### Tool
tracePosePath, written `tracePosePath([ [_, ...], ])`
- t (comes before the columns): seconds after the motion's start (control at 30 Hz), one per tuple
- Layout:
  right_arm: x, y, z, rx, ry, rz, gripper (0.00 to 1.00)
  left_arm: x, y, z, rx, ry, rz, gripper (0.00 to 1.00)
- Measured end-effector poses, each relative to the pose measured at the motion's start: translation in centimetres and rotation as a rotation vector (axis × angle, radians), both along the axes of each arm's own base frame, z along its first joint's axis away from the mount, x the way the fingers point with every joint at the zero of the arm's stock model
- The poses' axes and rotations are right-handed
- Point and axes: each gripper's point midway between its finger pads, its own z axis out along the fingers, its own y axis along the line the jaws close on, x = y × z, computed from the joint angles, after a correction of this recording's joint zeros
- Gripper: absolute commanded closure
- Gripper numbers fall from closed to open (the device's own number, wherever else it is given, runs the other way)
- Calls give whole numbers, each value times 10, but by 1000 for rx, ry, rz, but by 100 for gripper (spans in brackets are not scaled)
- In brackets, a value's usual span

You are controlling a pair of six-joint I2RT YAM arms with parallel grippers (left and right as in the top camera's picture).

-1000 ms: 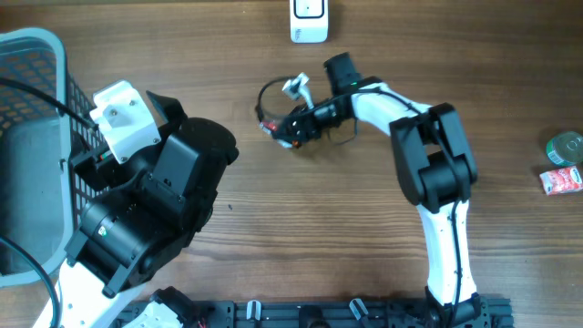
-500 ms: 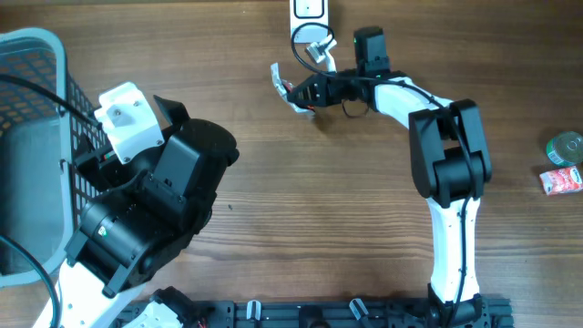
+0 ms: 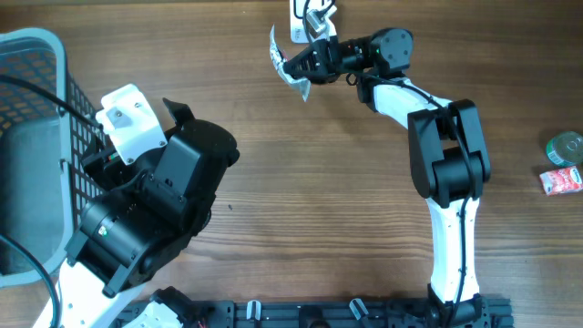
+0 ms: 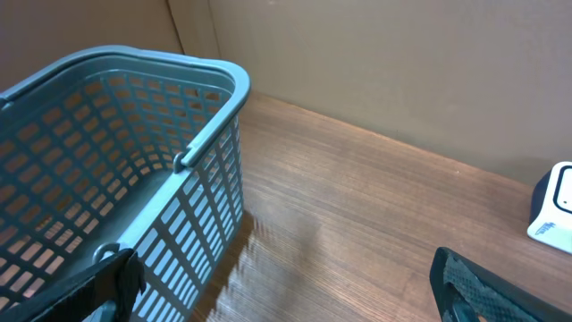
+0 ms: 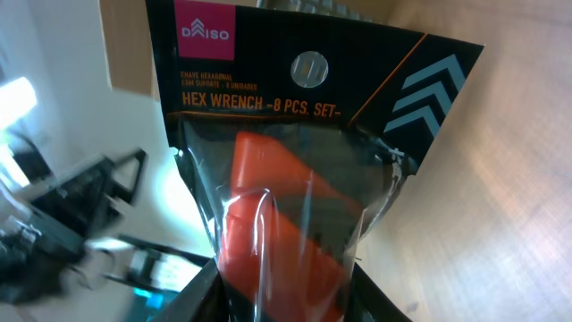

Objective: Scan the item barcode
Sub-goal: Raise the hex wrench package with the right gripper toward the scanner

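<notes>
The item is a clear packet with a black and orange card reading "hex wrench" [image 5: 295,152]. My right gripper [image 5: 286,295] is shut on its lower end, with the red tool holder between the black fingers [image 5: 201,300]. From overhead the packet [image 3: 288,62] hangs in the air at the far edge, right beside the white scanner [image 3: 299,20], held by the right gripper [image 3: 314,56]. No barcode shows in any view. My left gripper [image 4: 286,291] is open and holds nothing, next to the basket.
A grey plastic basket [image 3: 32,55] stands at the left, its rim [image 4: 192,152] close to my left fingers. The white scanner [image 4: 554,207] shows at the right of the left wrist view. A green can [image 3: 567,146] and a red-white carton [image 3: 561,180] lie at the right edge.
The right arm has lifted the packet off the table's middle and carried it toward the far edge, up beside the scanner. The left arm has stayed put.
</notes>
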Motion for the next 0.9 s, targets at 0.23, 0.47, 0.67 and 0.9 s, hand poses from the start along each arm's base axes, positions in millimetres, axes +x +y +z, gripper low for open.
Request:
tracePosePath([
  [0.23, 8, 1, -11, -74, 312, -10, 75, -1, -2, -4, -7, 20, -13, 0],
  [0.47, 9, -1, -10, -81, 344, -14, 75, -2, -1, -6, 0, 35, -15, 0],
  [0.67, 13, -2, -25, -136, 544, -10, 76, -3, -1, -7, -11, 33, -12, 0],
  [0.9, 13, -2, -27, -141, 561, -10, 78, -4, 0, -9, -28, 29, 1, 0],
])
